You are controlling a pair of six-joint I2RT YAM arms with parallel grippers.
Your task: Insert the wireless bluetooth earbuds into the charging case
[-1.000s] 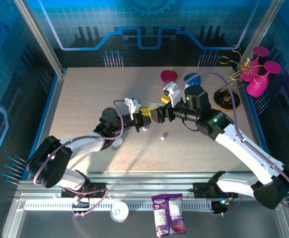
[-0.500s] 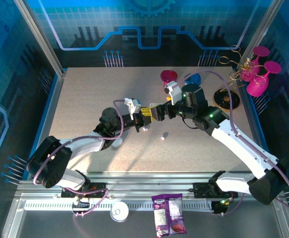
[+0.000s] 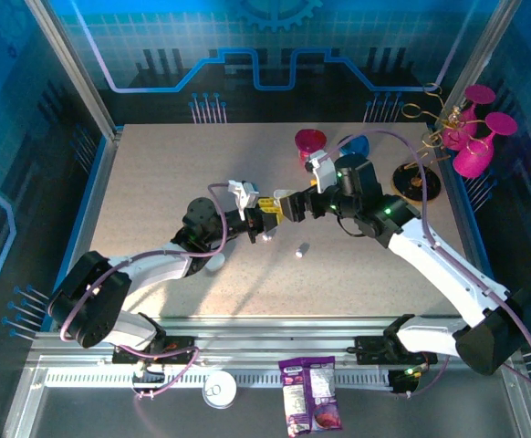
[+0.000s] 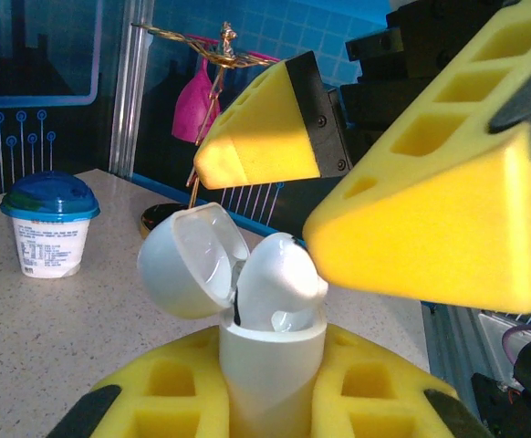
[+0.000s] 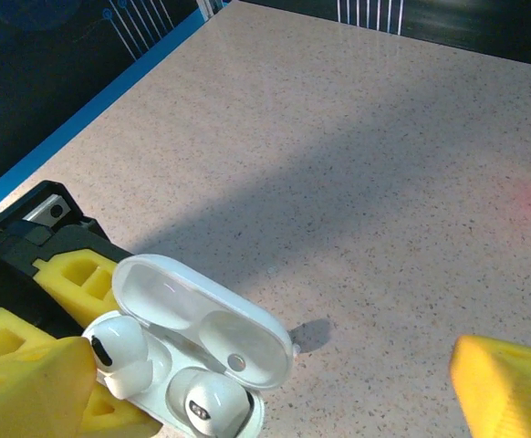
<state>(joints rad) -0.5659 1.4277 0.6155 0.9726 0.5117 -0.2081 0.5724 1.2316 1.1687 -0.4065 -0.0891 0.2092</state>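
Observation:
My left gripper (image 3: 264, 224) (image 4: 270, 397) is shut on the white charging case (image 4: 270, 360) (image 5: 197, 379) and holds it upright with its lid (image 4: 188, 260) (image 5: 202, 319) open. One white earbud (image 5: 213, 403) sits in its well. A second earbud (image 5: 119, 351) (image 4: 279, 283) stands higher in the other well. My right gripper (image 3: 288, 207) (image 5: 270, 392) is open, its yellow fingers (image 4: 430, 219) spread wide on either side of the case top, holding nothing. A loose earbud (image 3: 298, 250) lies on the table just in front of the grippers.
A pink cup (image 3: 309, 141) and a blue-lidded cup (image 3: 354, 144) (image 4: 49, 224) stand at the back. A gold wire stand (image 3: 418, 181) with pink glasses (image 3: 471, 128) is at the back right. A snack packet (image 3: 309, 394) and a white disc (image 3: 219, 390) lie beyond the near rail.
The right gripper's jaws have spread wider, and its wrist has come down and shifted slightly to the right. The left arm and the case have stayed put.

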